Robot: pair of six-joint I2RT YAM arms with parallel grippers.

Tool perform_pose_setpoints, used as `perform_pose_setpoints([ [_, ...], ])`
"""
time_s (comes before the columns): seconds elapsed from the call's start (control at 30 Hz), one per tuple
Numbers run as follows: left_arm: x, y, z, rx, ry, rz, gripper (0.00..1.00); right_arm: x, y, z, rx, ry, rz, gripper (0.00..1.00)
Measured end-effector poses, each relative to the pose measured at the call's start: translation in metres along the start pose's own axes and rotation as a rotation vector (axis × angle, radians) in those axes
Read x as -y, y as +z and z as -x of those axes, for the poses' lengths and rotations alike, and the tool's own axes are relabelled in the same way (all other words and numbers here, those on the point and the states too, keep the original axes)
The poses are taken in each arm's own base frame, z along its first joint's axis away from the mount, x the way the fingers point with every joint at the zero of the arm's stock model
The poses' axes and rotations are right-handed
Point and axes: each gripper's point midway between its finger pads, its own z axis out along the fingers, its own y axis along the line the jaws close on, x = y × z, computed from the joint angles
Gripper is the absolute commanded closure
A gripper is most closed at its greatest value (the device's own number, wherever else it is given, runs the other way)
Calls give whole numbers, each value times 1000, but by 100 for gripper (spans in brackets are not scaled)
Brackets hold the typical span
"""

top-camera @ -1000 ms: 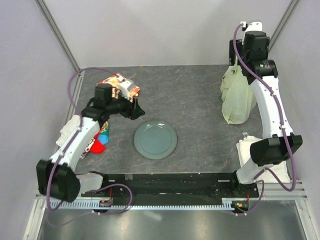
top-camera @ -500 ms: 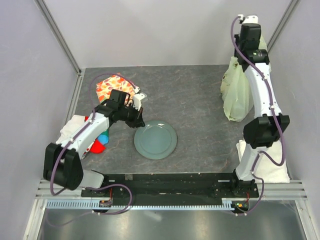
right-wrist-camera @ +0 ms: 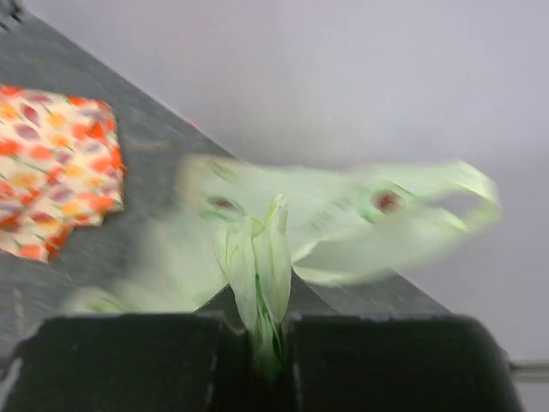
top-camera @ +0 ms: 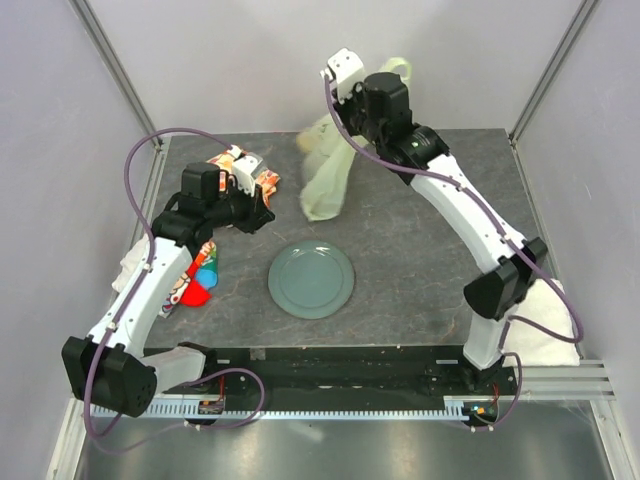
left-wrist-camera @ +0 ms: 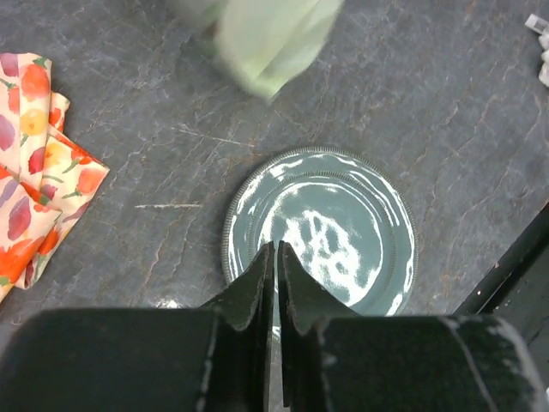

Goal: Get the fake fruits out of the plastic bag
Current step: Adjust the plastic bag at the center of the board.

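Right jaws pinch the plastic bag (right-wrist-camera: 266,240), visible only from the wrist.

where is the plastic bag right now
In the top view, the plastic bag hangs pinched in the right end effector over the far middle of the table, right of the patterned cloth and beyond the plate.

Blurred plastic bag (right-wrist-camera: 343,215) tight in right tool (right-wrist-camera: 268,330), patterned cloth (right-wrist-camera: 53,172) left.
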Motion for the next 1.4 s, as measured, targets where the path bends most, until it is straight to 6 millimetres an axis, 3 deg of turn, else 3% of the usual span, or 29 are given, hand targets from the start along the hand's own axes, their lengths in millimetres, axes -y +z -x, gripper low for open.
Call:
perform_pose_setpoints([
  [0.07,-1,-1,3,6,-15,8,64,6,-11,-13,-18,-37,-22,100],
  [0.17,-3,-2,12,21,-34,23,47,25,-26,-68,-117,-80,-84,100],
  [0.33,-9,-2,38,57,-38,42,33,62,-34,-193,-388,-99,-168,100],
  [0.43,-14,0,67,92,-24,48,31,89,-36,-226,-468,-87,-230,100],
  [0.53,-23,8,105,138,-3,52,30,111,-32,-222,-460,-75,-284,100],
  [0.57,-26,12,119,152,4,52,24,120,-27,-213,-442,-72,-304,100],
  [0.73,-48,53,177,206,-1,27,12,147,1,-139,-259,-43,-353,100],
  [0.87,-74,110,216,253,-6,-15,10,142,3,-91,-134,-23,-314,100],
  [0.97,-91,154,206,235,-54,-42,10,123,-2,-83,-112,-28,-262,100],
  [1.1,-107,212,166,173,-165,-74,10,79,-19,-98,-154,-46,-156,100],
  [1.23,-103,237,150,151,-235,-110,9,46,-35,-111,-191,-56,-69,100],
  [1.27,-99,240,151,155,-250,-130,2,41,-39,-115,-200,-55,-56,100],
  [1.4,-76,243,174,236,-268,-212,1,33,-56,-129,-247,-41,-31,100],
])
